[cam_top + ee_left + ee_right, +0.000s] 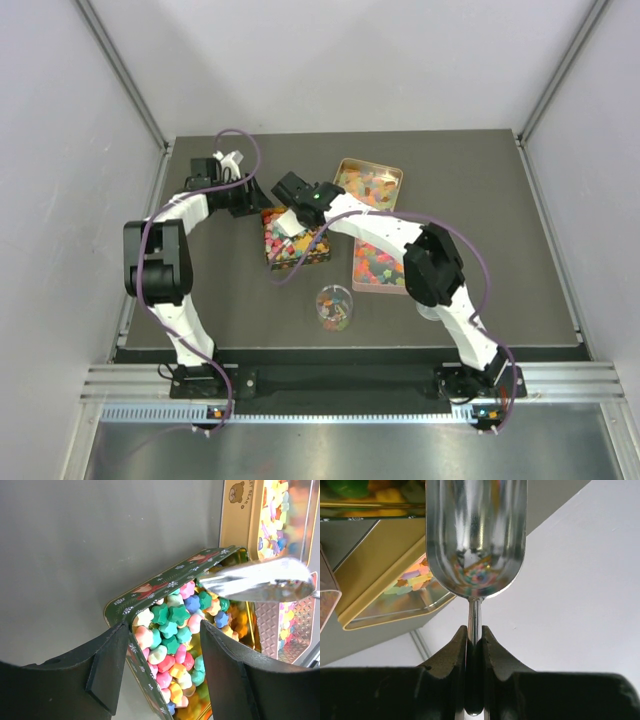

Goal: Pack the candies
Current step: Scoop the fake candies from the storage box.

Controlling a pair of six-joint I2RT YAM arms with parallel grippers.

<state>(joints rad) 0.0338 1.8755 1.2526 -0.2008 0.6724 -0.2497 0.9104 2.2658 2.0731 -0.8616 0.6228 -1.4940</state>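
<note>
Small multicoloured candies [172,625] fill a dark green tin [165,577] at the table's centre [322,256]. My left gripper [162,675] is open and straddles the tin's near wall, one finger [107,675] outside it and the other [225,670] over the candies. In the top view it sits at the tin's left corner [255,205]. My right gripper [475,640] is shut on the thin handle of a shiny metal scoop [476,535]. The scoop [255,580] hovers over the tin's far side and looks empty. The right gripper also shows in the top view [292,205].
A gold tin [372,163] with candies lies behind and to the right of the green tin, and also shows in the left wrist view [240,515]. A pink tin [356,282] with candies lies to its right. A clear cup [335,307] with candies stands in front.
</note>
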